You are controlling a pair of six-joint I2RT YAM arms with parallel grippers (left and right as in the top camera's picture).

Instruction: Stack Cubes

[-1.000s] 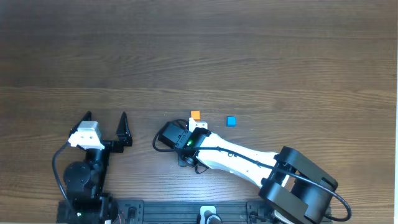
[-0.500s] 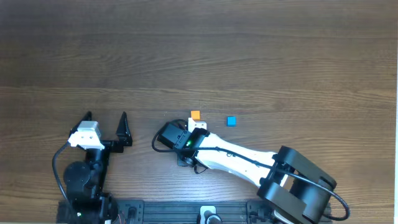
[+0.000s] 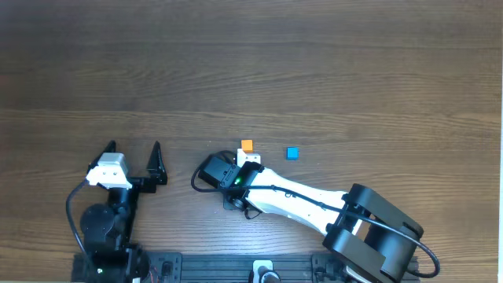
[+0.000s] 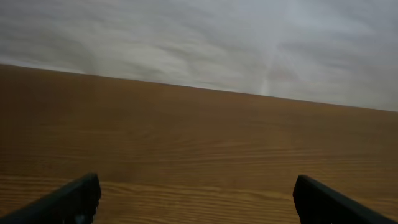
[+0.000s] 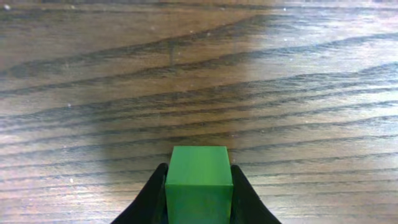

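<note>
Clamped in the right gripper point(image 5: 199, 172), at the wrist frame's bottom centre: green cube point(image 5: 199, 183) against the table point(image 5: 93, 74). Just right of the top frame's centre, on the table: orange cube point(image 3: 247, 145), with blue cube point(image 3: 292, 153) near it to the right, apart. At lower left: left gripper point(image 3: 133, 148), spread wide, holding nothing.

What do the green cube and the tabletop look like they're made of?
Green cube: probably plastic, matte to slightly satin; uniform colour, crisp edges, no grain. Tabletop: wood or wood-look laminate, smooth; dark streaked grain lines, faint sheen.
</note>
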